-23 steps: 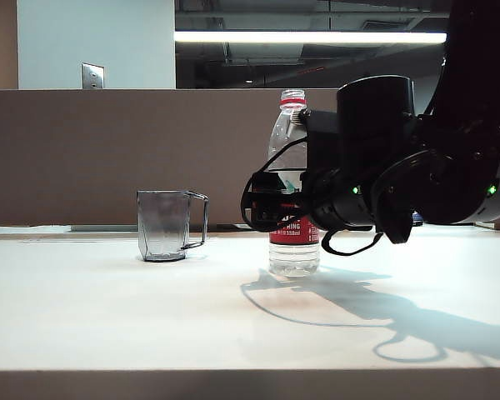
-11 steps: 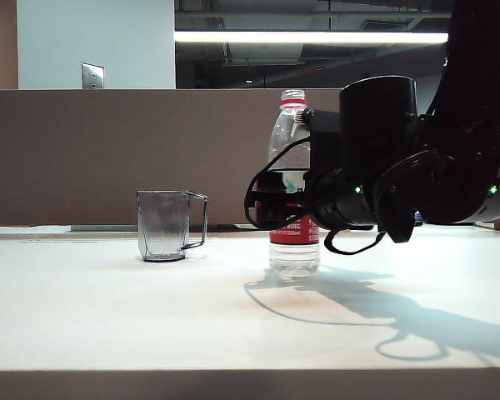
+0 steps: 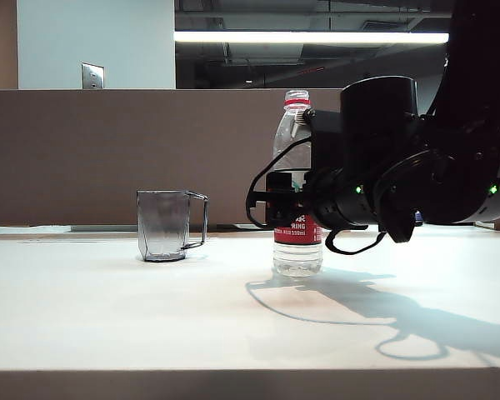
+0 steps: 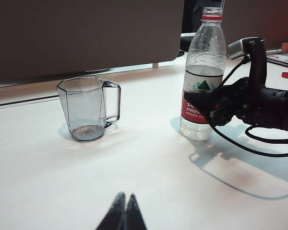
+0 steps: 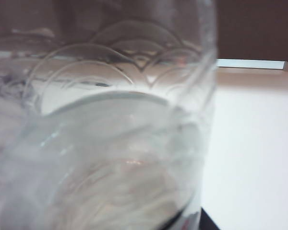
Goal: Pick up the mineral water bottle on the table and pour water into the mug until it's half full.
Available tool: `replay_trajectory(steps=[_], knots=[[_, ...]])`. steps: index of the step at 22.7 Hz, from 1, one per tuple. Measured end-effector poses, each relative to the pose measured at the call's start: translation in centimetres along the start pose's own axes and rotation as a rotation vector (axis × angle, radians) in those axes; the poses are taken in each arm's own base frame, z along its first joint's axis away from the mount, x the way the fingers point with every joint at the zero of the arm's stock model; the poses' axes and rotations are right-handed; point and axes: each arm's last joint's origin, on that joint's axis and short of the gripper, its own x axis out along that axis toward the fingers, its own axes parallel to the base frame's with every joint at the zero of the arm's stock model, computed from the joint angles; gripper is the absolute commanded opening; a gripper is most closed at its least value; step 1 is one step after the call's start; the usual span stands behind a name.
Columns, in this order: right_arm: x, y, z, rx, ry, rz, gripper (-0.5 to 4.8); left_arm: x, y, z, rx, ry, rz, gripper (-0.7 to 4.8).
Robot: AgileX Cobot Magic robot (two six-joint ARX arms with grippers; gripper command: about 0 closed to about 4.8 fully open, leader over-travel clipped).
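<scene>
Exterior view is showing the right gripper (image 3: 285,200) reaching in from the right and bracketing the labelled middle of the mineral water bottle (image 3: 297,187), which is standing upright on the table (image 3: 150,317), its base resting on the white surface; the jaws are closed on the plastic, standing either side of the bottle. Left of the bottle and apart from it, the mug (image 3: 163,225) is sitting upright with its handle turned toward the bottle and is looking empty. Left wrist view is showing the left gripper (image 4: 124,213) hanging well back from both objects with its fingertips pressed together, holding nothing. Right wrist view is being filled by the bottle's clear ribbed wall, with the water (image 5: 110,167) lying inside it. Judging by this, the task is sitting at its opening step: the grasp is being made, while lifting, carrying to the mug, tipping and filling to the halfway mark are all remaining
</scene>
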Motion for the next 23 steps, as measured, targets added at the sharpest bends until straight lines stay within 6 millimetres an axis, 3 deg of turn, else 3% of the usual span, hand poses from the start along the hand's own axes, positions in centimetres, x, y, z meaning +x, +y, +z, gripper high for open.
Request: replay_trajectory(steps=[9,19,23], knots=[[0.3,0.0,0.3,-0.077,-0.008,-0.001,3.14,0.0,0.0,0.0,0.000,0.000,0.000,-0.05],[5.0,1.2,4.8,-0.308,-0.027,-0.015,3.14,0.0,0.0,0.0,0.000,0.000,0.000,-0.05],[6.5,0.7,6.6,-0.370,-0.038,-0.017,3.14,0.0,0.0,0.0,0.000,0.000,0.000,-0.05]])
